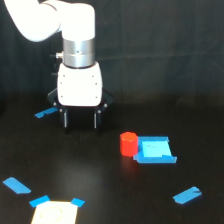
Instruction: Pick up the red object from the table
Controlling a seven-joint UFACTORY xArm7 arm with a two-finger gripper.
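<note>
Where the white arm [55, 20] hangs down from the upper part of the exterior view, the gripper [80, 120] points straight at the table [100, 175], its two dark fingers [64, 118] apart with bare gap between them and nothing held. The fingertips sit above or at the surface; contact cannot be told from this angle.

The red object [128, 143] stands upright on the table, off to the exterior view's right of the gripper and nearer the camera, clear of both fingers. Just beside it, on its right and touching or nearly so, lies a flat blue square piece [155, 150].

Surface: matte black, faintly glossy under the arm, where a dim reflection shows. Blue tape strips lie scattered: one [46, 113] left of the gripper, one [17, 186] at lower left, one [187, 195] at lower right. A pale yellowish patch [55, 213] sits at the bottom edge, with blue tape at its upper corners.

Background: a dark curtain or cloth; faint folds are visible.
</note>
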